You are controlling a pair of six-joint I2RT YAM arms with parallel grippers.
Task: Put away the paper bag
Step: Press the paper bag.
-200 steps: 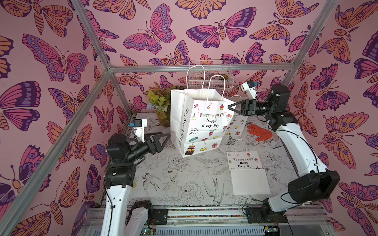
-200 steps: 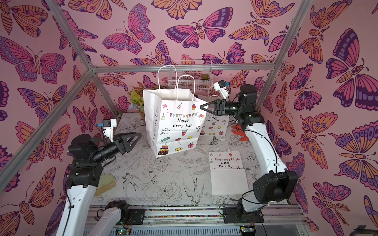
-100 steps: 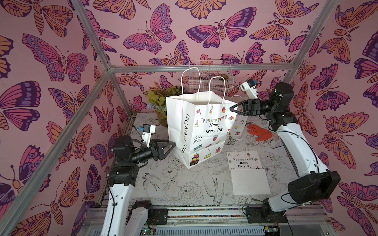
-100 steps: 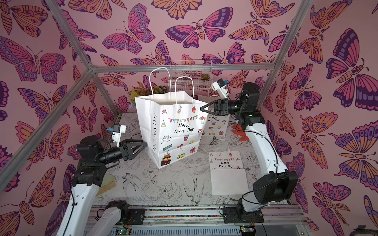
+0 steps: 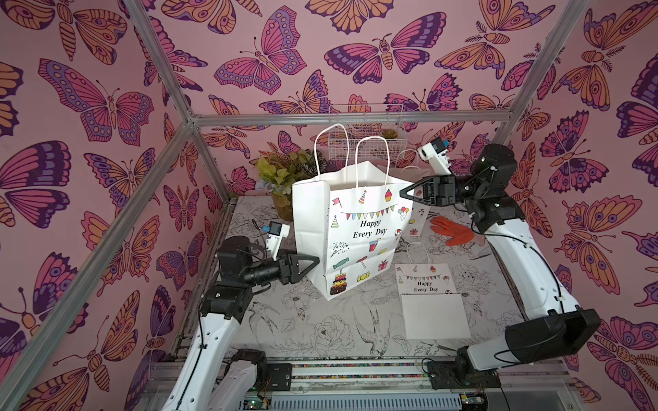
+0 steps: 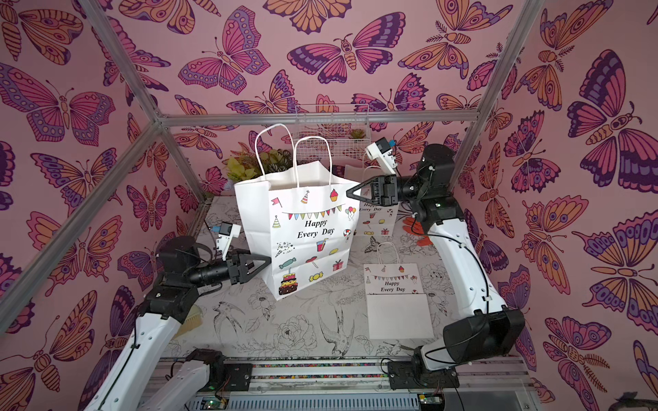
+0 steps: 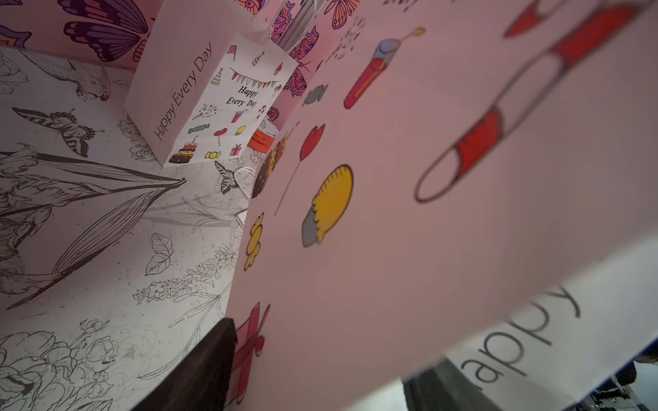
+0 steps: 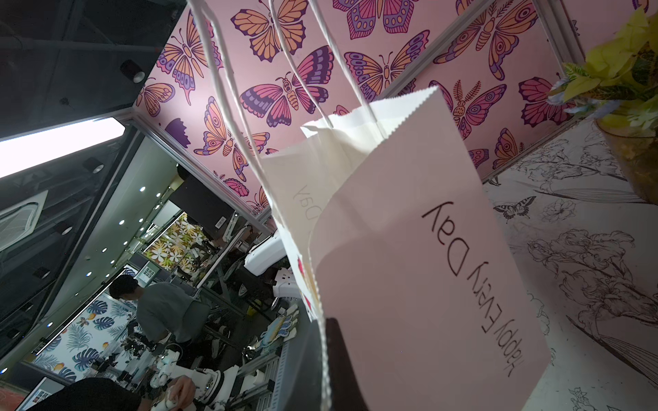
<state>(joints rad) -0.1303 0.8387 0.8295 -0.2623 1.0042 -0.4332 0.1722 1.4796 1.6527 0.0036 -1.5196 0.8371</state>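
Two pincers share the paper bag [image 5: 356, 249]: my right pincer [image 5: 402, 194] clamps its top rim, bag hanging beneath; my left pincer [image 5: 317, 259] gapes around its lower side edge, which I should pinch next.

Item: paper bag [image 5: 359, 235], white, flat-bottomed, unfolded to full shape.
Print: "Happy Every Day" on the front with bunting, party hats, cupcake, balloons, cake, sweets and a gift; same words down the side panel.
Handles: two white cord loops [image 5: 370, 137], upright above the rim.
Mouth: open, sawtooth rim facing up.
Pose: tilted, one bottom front corner lowest.
Hold: upper rim corner pinched in the right gripper [image 5: 404, 194].
Place: over the table's middle; contact with the table unclear.
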